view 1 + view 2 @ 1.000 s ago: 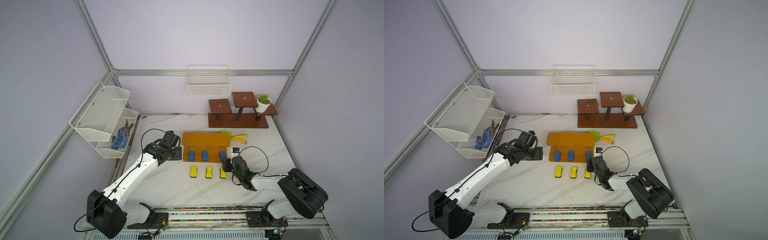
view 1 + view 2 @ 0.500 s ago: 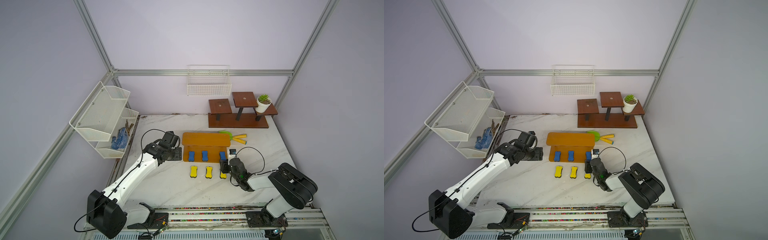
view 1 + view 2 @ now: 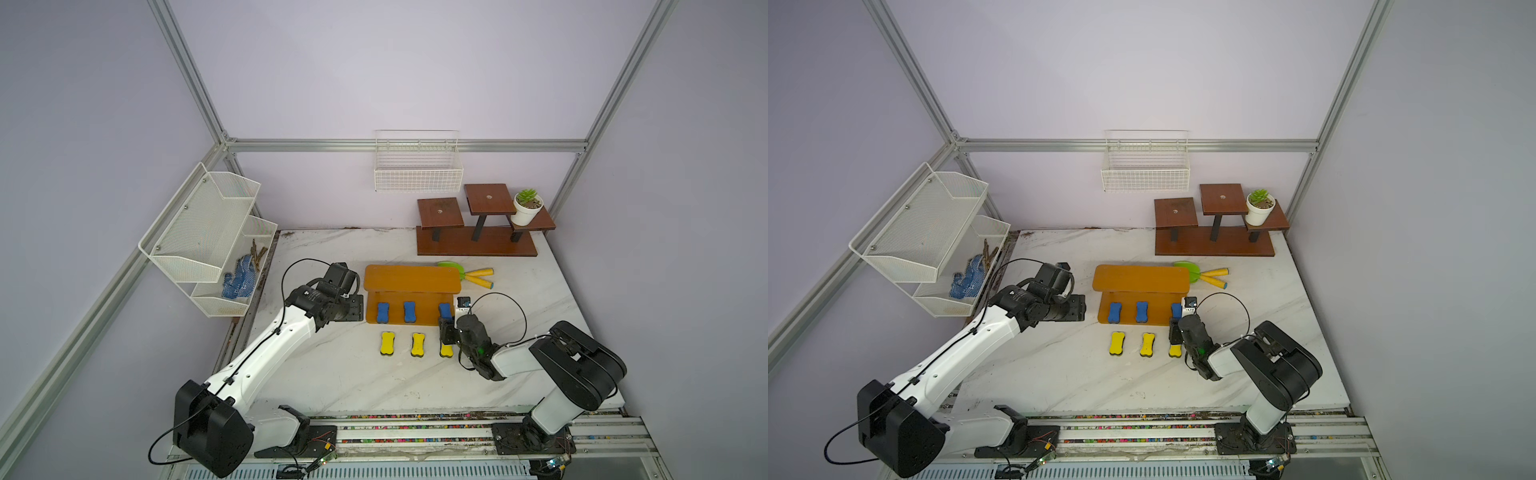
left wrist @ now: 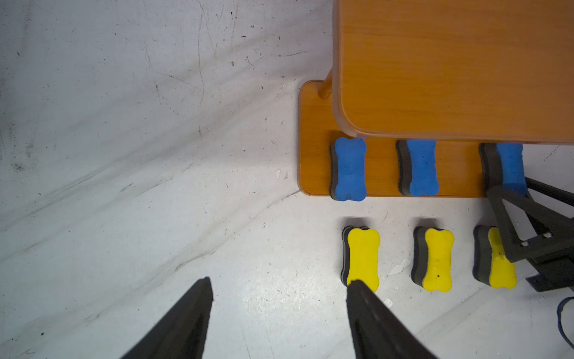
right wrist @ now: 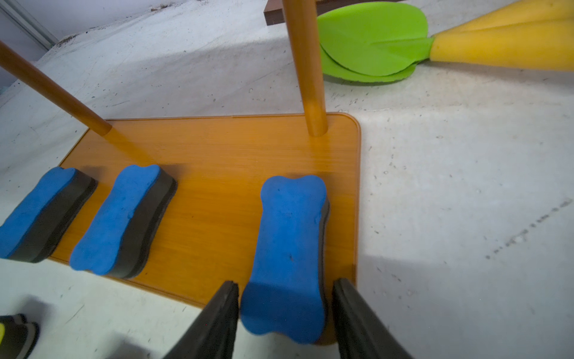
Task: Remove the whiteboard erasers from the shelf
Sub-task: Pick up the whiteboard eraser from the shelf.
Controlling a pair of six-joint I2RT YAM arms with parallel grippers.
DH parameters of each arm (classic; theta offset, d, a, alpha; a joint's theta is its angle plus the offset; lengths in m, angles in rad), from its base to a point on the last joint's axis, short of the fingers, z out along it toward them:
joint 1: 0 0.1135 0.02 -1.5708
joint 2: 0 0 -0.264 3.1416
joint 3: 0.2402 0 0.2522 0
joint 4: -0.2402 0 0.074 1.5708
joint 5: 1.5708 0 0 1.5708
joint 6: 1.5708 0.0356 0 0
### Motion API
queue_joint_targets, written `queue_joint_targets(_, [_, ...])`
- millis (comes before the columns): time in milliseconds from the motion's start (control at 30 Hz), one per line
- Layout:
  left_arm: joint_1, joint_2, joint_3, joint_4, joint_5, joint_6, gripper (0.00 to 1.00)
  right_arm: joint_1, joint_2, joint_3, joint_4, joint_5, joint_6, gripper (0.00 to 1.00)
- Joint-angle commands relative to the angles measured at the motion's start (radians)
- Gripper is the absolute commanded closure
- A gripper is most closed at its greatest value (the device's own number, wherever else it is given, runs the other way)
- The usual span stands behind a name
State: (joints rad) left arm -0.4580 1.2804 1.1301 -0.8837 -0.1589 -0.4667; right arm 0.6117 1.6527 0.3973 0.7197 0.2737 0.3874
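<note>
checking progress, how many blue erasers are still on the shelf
3, in a row on the shelf's lower step: left blue eraser, middle blue eraser, right blue eraser between the right end effector's fingers. None seem hidden.

Right claw (image 3: 445, 332) covers third yellow eraser (image 3: 446, 350) partly; upper step (image 4: 450, 68) hides blue erasers' (image 4: 421, 167) far ends; claw contact unclear.

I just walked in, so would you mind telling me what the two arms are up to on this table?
They are clearing whiteboard erasers off the orange shelf. Three yellow erasers already lie on the table in front of it, while three blue erasers sit on the lower step. The right gripper has its fingers on either side of the blue eraser nearest that arm, not visibly clamped. The left gripper hangs open over bare table beside the shelf.
</note>
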Motion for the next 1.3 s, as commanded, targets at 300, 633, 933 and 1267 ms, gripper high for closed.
queue_joint_targets(300, [0.012, -0.014, -0.006, 0.019, 0.012, 0.023, 0.28, 0.004, 0.055, 0.051, 0.021, 0.048, -0.012, 0.52])
queue_joint_targets(633, [0.021, -0.013, -0.004, 0.017, 0.014, 0.025, 0.28, 0.005, 0.05, 0.043, 0.005, 0.062, -0.005, 0.63])
queue_joint_targets(933, [0.031, -0.016, -0.002, 0.016, 0.016, 0.026, 0.28, 0.005, -0.028, 0.024, -0.043, 0.084, 0.003, 0.66])
queue_joint_targets(1267, [0.033, -0.02, -0.002, 0.016, 0.019, 0.025, 0.28, 0.01, -0.247, -0.013, -0.251, 0.098, 0.07, 0.67])
